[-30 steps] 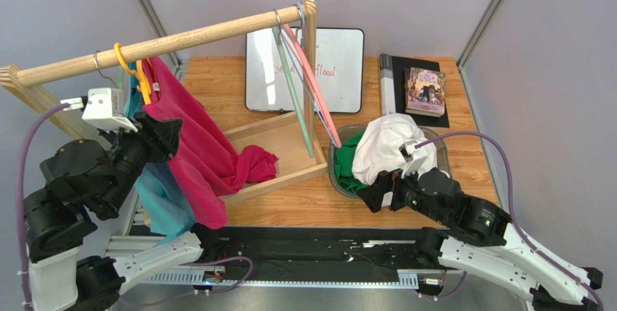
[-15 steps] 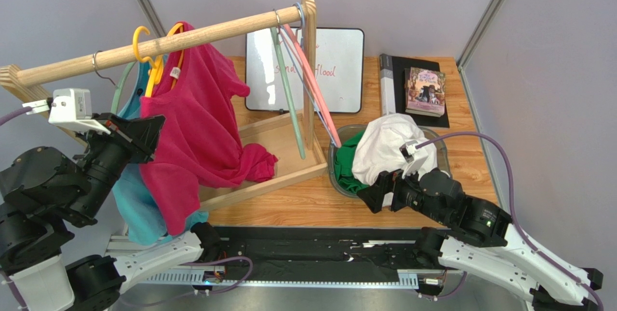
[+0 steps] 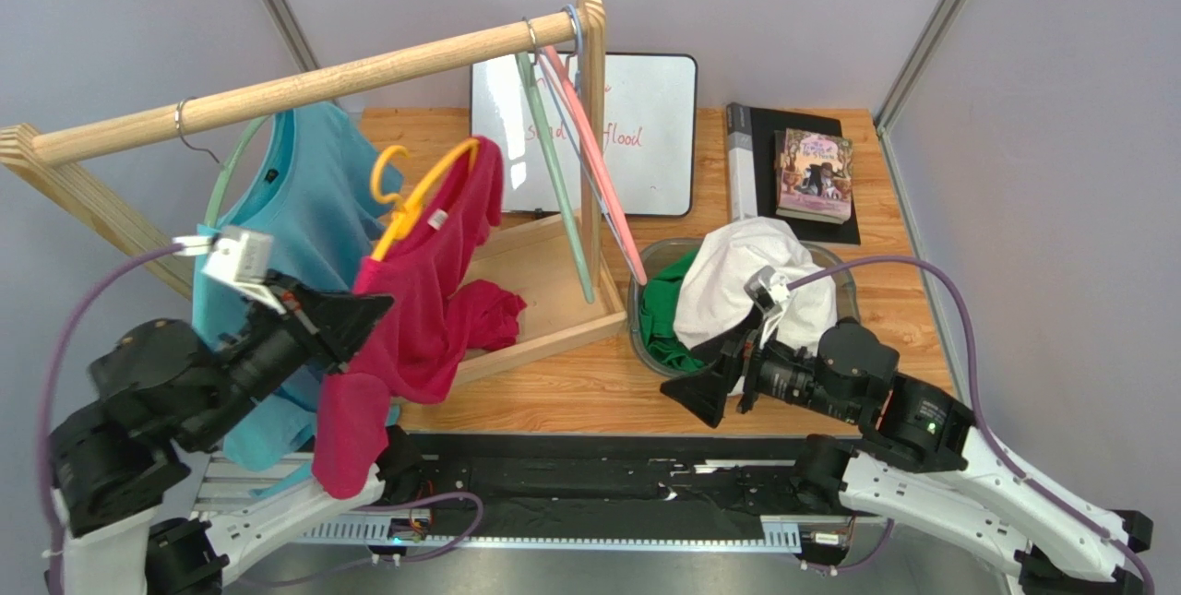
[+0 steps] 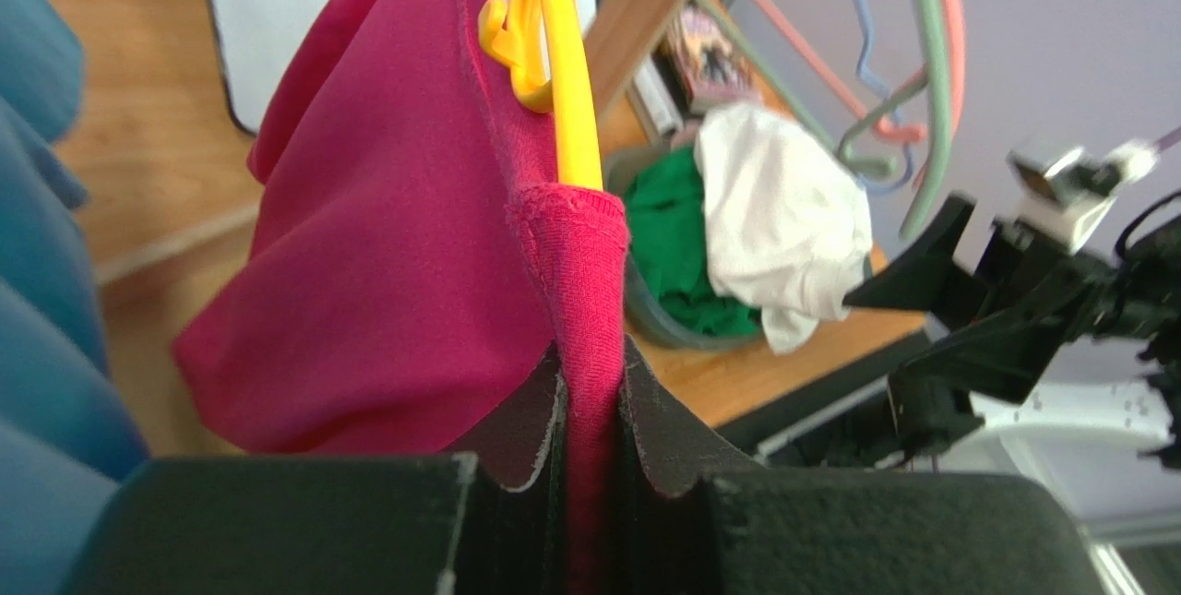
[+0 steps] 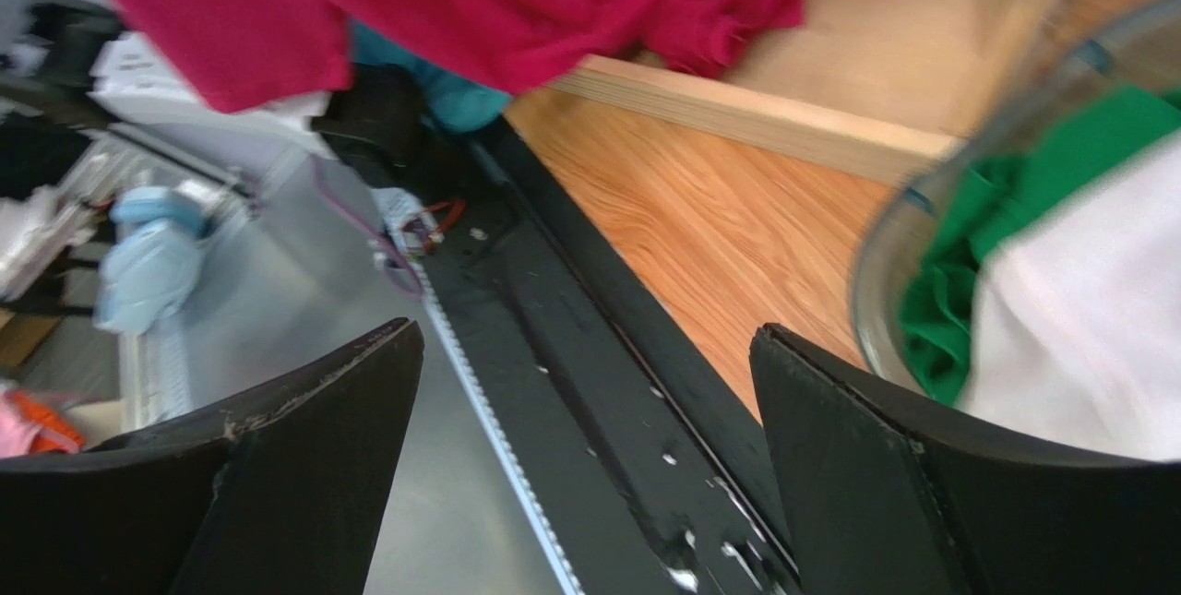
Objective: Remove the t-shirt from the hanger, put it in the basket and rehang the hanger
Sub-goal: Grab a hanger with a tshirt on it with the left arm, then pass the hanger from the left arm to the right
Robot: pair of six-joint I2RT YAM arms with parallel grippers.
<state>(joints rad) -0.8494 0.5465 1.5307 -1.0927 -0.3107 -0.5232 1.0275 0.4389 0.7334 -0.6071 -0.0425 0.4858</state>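
Crimson t-shirt (image 4: 388, 208) pinched at its collar edge in the clamped jaws of our left gripper (image 4: 589, 395), the yellow hanger (image 4: 566, 83) rising just above; our right gripper (image 5: 582, 346) gapes wide beside the clothes bin (image 5: 868, 277), holding nothing.

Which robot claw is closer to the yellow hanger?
Left. The left claw is clamped on the pink t-shirt right below the yellow hanger. The right claw hangs open beside the bowl, well away from the hanger.
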